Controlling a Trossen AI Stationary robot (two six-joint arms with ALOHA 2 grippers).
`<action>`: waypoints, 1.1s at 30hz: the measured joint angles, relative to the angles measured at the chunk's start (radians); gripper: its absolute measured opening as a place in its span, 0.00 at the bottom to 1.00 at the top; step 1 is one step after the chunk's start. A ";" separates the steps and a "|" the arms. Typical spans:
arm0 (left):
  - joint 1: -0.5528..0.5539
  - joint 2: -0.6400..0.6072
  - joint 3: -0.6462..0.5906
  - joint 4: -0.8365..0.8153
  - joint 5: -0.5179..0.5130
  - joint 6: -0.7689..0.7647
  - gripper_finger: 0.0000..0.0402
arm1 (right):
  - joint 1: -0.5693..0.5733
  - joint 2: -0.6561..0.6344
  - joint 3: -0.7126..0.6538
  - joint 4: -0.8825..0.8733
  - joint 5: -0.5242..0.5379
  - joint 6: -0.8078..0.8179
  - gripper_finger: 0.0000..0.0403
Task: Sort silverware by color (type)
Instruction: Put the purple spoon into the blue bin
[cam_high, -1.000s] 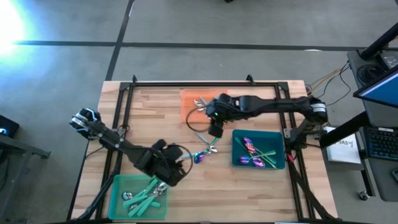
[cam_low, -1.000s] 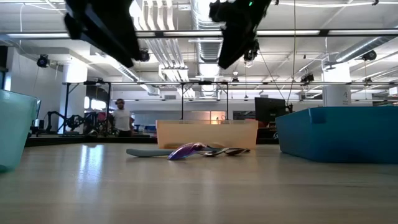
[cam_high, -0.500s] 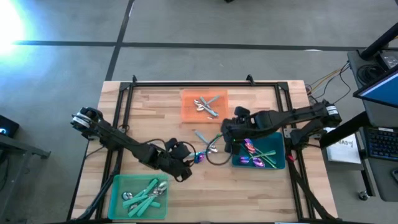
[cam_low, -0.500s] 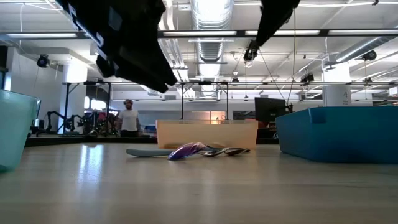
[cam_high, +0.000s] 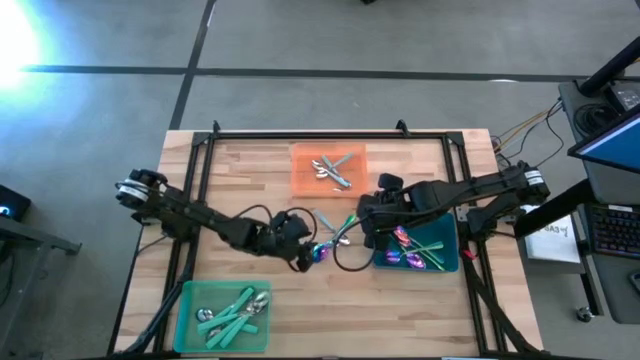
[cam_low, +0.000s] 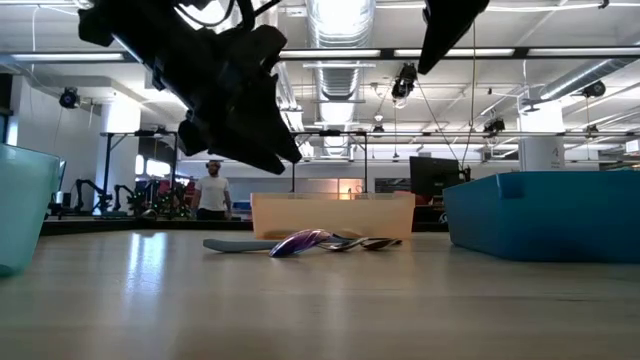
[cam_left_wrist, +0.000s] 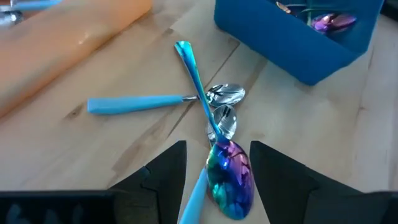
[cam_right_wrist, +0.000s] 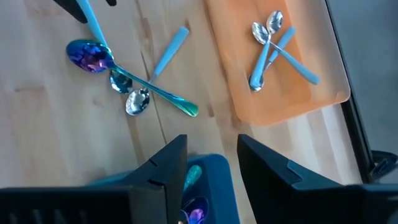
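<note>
From above, I take the orange tray (cam_high: 328, 168) as my landmark: the last loose pile of silverware (cam_high: 331, 240) lies on the bare wood just in front of it, and my left gripper (cam_high: 300, 250) hangs at the pile's left end, nearer to it than the right gripper (cam_high: 368, 226), which sits between the pile and the blue tray (cam_high: 415, 240). The green tray (cam_high: 221, 312) with its teal-handled pieces is well apart, toward the front left. At table height, the pile lies flat in front of the orange tray, the purple spoon (cam_low: 298, 241) nearest the camera, and both arms hang clear above it. Through my left wrist camera the purple spoon (cam_left_wrist: 229, 178) lies right between my dark fingers (cam_left_wrist: 165, 171), which stand apart with nothing held; its handle runs away toward the orange tray, crossing two silver spoon bowls (cam_left_wrist: 224, 95) and beside a teal-handled piece (cam_left_wrist: 134, 103), so I judge a clean pinch could drag the neighbours. My right wrist camera shows its own fingers (cam_right_wrist: 168, 163) parted and empty above the blue tray's edge, the pile beyond.
</note>
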 joint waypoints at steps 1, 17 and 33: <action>0.004 0.000 0.003 0.002 0.014 -0.019 0.40 | 0.000 0.000 -0.001 0.000 0.000 0.000 0.33; 0.062 0.063 0.005 0.283 0.237 0.037 0.40 | -0.001 0.000 -0.014 -0.028 0.031 -0.092 0.32; 0.121 0.337 0.380 -0.291 0.196 0.132 0.40 | -0.003 -0.001 -0.018 -0.042 0.034 -0.111 0.32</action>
